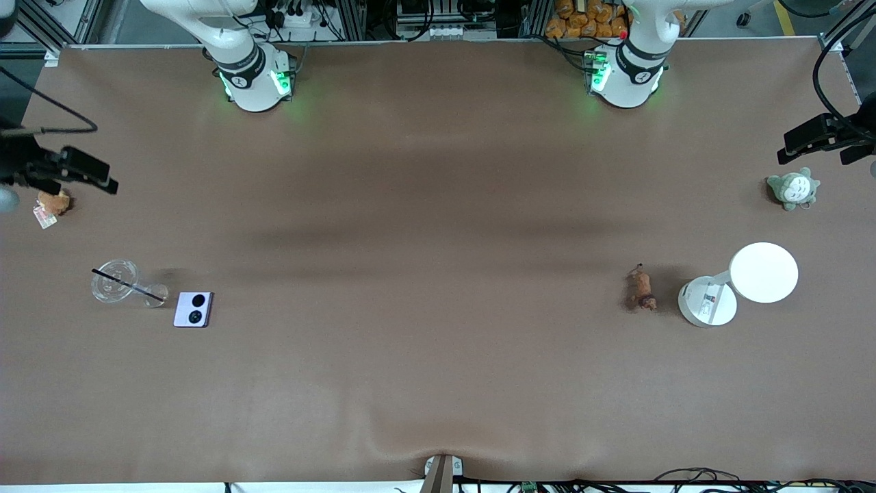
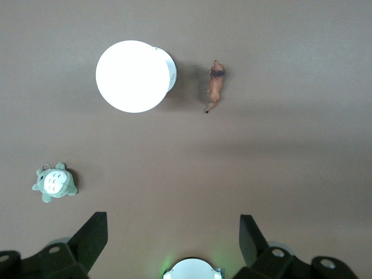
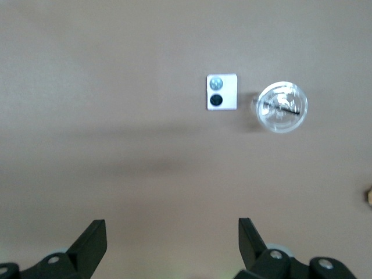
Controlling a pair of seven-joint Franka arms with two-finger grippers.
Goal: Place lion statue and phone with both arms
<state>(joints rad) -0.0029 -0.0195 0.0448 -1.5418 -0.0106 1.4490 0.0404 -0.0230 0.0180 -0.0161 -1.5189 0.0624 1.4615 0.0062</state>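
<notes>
Nearest the front camera lay the phone (image 1: 193, 309) toward the right arm's end of the worktop, under the spread right gripper (image 3: 172, 247). Toward the left arm's end lay the lion statue (image 1: 641, 290), near the lamp.

A matt brown cloth-like cover is lying over the desk (image 1: 438, 342). The phone (image 1: 194, 309) is showing a smooth, glossy lavender shell. The cup (image 1: 115, 281) is looking like clear plastic. The lamp (image 1: 763, 272) is showing smooth white plastic.
</notes>
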